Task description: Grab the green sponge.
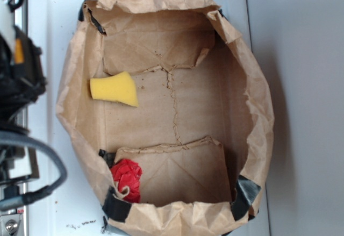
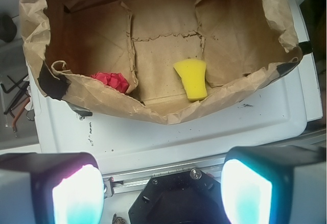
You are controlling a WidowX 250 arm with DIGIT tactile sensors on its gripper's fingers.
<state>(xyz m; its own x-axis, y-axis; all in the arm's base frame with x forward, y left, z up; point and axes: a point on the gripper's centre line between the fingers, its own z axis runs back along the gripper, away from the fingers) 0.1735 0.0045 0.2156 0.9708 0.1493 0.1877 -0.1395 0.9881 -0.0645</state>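
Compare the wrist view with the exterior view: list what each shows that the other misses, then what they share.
Only the wrist view shows the gripper: its two fingers glow at the bottom edge, spread wide with nothing between them, outside the paper bag. It also shows tools lying at the far left.

Only the exterior view shows the robot's dark body and a grey cable along the left edge.

Both show the open brown bag on the white surface, with the green sponge, which looks yellow, and a red wad lying apart inside.
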